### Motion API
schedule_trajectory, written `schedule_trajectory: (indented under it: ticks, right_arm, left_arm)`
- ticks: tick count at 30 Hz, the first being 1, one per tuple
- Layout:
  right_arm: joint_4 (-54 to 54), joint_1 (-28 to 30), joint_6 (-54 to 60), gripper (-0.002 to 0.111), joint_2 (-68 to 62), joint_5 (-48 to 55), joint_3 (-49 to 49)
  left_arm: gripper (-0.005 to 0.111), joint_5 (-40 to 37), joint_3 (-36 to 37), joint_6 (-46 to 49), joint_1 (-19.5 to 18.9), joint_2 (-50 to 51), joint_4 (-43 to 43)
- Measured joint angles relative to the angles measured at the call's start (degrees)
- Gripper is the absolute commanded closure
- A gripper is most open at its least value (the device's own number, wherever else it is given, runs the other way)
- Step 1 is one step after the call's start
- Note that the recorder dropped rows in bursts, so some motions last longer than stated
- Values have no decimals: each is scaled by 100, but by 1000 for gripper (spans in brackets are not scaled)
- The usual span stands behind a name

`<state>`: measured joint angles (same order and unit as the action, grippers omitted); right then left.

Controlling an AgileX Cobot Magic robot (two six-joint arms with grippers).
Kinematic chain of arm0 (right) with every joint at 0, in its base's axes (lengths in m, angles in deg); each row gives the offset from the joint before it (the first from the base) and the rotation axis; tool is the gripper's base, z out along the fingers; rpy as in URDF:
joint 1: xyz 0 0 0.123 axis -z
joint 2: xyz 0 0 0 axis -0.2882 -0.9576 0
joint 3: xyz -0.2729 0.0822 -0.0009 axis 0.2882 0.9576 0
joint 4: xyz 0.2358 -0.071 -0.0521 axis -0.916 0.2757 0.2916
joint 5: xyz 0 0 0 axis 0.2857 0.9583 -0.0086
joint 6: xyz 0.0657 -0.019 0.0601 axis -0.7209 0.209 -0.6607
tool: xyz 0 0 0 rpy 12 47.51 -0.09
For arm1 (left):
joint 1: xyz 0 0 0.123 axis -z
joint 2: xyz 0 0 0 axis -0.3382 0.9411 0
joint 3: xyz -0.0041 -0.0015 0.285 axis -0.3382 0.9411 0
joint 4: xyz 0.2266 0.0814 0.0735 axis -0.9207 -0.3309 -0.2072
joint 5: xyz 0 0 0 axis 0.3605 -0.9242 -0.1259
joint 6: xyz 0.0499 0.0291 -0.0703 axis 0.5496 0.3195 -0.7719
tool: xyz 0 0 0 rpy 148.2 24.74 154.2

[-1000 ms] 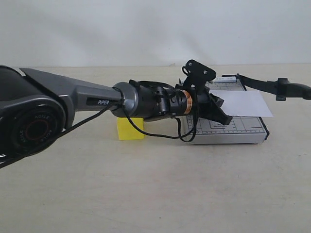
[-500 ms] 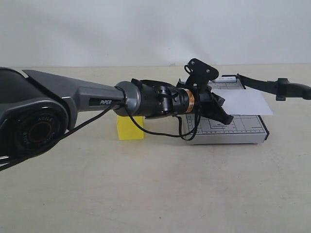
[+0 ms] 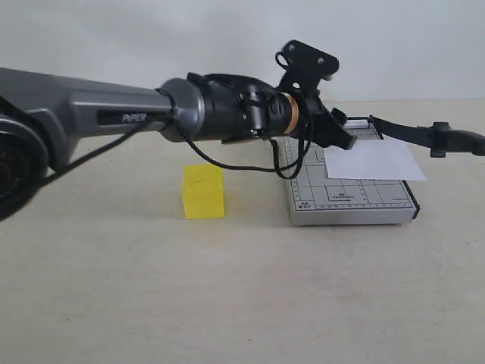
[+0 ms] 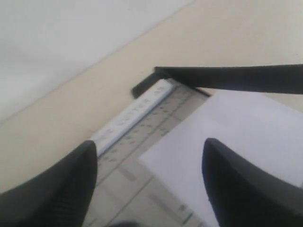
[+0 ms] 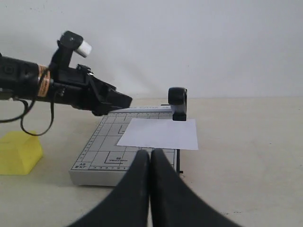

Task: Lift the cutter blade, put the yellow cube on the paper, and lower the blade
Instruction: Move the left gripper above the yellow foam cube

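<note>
L hand (image 3: pixel 342 141) empty, jaws partway open above trimmer board (image 3: pixel 348 201), yellow cube (image 3: pixel 203 191) sits on counter (image 3: pixel 227 288) beside board, cutter blade (image 3: pixel 424 135) raised well clear of board & unheld.

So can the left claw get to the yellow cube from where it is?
Probably yes. The yellow cube sits alone on the table beside the trimmer board, nothing on it or around it. The left claw hangs open over the board and would only need to swing over and down.

"PiPER" on the left arm (image 3: pixel 98 108)
</note>
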<state>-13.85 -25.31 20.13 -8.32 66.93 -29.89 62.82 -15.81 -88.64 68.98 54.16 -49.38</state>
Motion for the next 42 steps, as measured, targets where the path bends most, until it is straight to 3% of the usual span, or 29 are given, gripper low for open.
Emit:
schedule_trajectory:
  ticks: [4, 10, 19, 28, 31, 40, 41, 42]
  right_arm:
    - [0, 0, 0, 108, 0, 0, 0]
    - [0, 0, 0, 108, 0, 0, 0]
    - [0, 0, 0, 108, 0, 0, 0]
    - [0, 0, 0, 108, 0, 0, 0]
    - [0, 0, 0, 108, 0, 0, 0]
    - [0, 0, 0, 108, 0, 0, 0]
    - [0, 0, 0, 108, 0, 0, 0]
    - [0, 0, 0, 108, 0, 0, 0]
  left_arm:
    - [45, -1311, 511, 312, 0, -664, 338]
    - [45, -2761, 1450, 1605, 0, -1628, 1947]
    - [42, -4014, 2042, 1409, -42, -2838, 2482]
    - [39, -4537, 2051, 767, -530, -3116, 3832]
    - [39, -4986, 2064, 498, -529, -3008, 3839]
    - [40, -4987, 2064, 305, -529, -2890, 3940]
    - [39, -4963, 2064, 305, -529, -2890, 3940]
    - [31, -4938, 2064, 305, -529, -2890, 3940]
